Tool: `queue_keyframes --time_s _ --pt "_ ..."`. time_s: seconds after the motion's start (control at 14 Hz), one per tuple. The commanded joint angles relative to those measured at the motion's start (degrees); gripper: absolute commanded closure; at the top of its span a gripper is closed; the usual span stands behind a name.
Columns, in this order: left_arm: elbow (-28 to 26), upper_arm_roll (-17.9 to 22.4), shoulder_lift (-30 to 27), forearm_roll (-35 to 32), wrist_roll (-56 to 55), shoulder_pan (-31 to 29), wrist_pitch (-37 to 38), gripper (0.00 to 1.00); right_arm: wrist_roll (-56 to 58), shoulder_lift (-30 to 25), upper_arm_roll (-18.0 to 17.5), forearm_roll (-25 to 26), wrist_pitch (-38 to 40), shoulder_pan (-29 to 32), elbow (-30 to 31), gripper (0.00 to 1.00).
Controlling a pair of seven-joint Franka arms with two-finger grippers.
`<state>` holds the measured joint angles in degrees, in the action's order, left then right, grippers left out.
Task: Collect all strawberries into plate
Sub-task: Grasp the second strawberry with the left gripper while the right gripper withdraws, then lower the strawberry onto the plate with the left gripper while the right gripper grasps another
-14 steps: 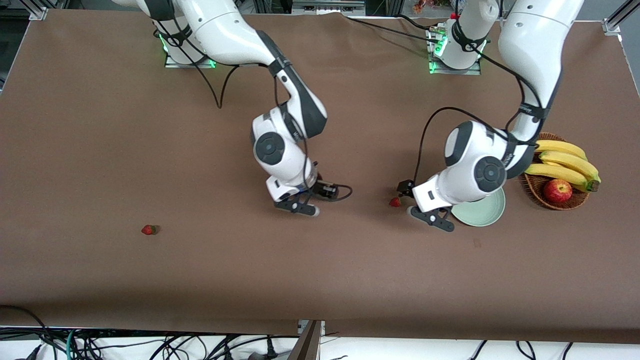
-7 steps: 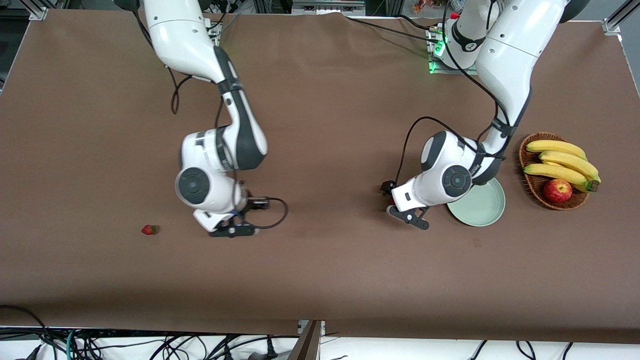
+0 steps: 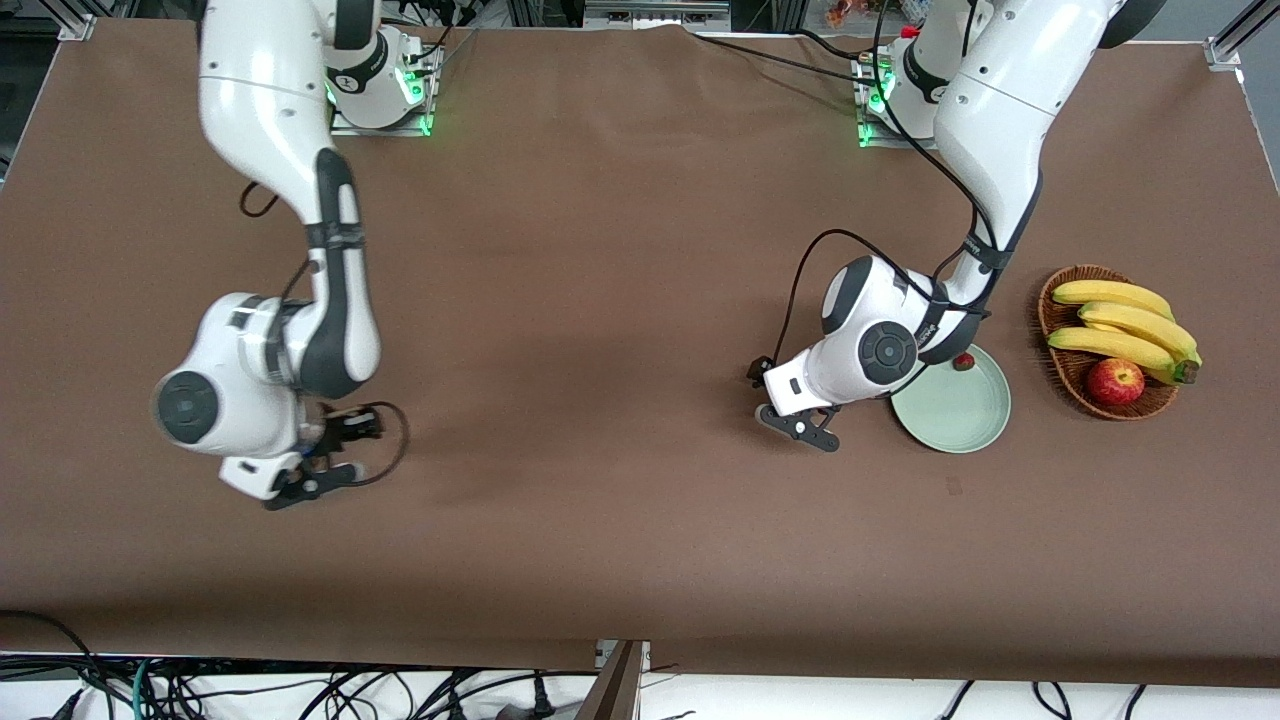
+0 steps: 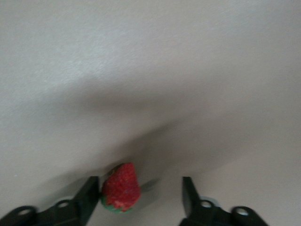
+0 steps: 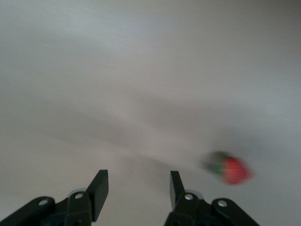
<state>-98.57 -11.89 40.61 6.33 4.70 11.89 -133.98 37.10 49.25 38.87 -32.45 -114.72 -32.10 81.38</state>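
the left gripper [image 3: 800, 425] is low over the brown table [image 3: 620, 250], just beside the plate [image 3: 955, 420], on the side toward the right arm's end. in the left wrist view its fingers [image 4: 89, 193] are apart. one strawberry [image 4: 121, 188] lies on the table between them; it touches one finger, and a gap is open to the other finger.

a second strawberry [image 3: 963, 361] lies in the plate, close to the rim that is farther from the front camera.

the right gripper [image 3: 305, 485] is low over the table toward the right arm's end. its fingers [image 5: 99, 186] are apart and nothing is between them. a third strawberry [image 5: 233, 170] lies on the table near this gripper, to the side of the fingers and not touching them.

a wicker basket [image 3: 1075, 375] with bananas [image 3: 1120, 320] and an apple [image 3: 1115, 380] stands near the plate, toward the left arm's end.
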Motion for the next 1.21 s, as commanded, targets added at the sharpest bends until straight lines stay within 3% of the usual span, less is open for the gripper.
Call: queue_keyframes --time_s 0.0,0.07,0.29,0.43,0.79,0.93,1.07,1.14 --pt "-2.1 0.0 -0.4 -0.2 -0.5 -0.5 -0.7 0.4 8.4 1.5 -0.7 0.4 -4.1 3.5 0.3 0.39" --pt "-2.1 0.1 -0.4 -0.2 -0.5 -0.5 -0.8 0.46 9.6 2.2 -0.8 0.4 -5.7 4.1 0.3 0.39" --pt "-2.0 0.1 -1.1 -0.2 -0.6 -0.5 -0.5 0.9 10.2 3.4 -1.0 -0.3 -8.1 4.6 0.2 0.39" --pt "-1.9 0.2 -3.0 -0.2 -0.6 -0.5 0.1 0.96 10.1 4.3 -1.1 -0.6 -9.6 4.6 0.1 0.39" --pt "0.7 3.2 -9.0 -0.7 0.2 -3.8 15.3 0.94 10.2 4.9 -3.3 -0.8 -10.9 6.3 0.1 0.42" --pt "1.6 3.4 -9.9 -7.1 1.0 -6.3 20.2 0.94 10.2 4.9 -4.8 -0.8 -10.9 7.7 0.2 0.44" --pt "1.3 3.5 -10.0 -14.5 1.3 -8.3 23.0 0.94 10.2 5.0 -4.9 -0.8 -10.8 7.8 0.3 0.54" --pt "0.9 3.5 -9.7 -16.8 1.4 -9.2 23.1 0.87 10.0 4.9 -4.9 -0.8 -10.7 7.8 0.2 0.61"
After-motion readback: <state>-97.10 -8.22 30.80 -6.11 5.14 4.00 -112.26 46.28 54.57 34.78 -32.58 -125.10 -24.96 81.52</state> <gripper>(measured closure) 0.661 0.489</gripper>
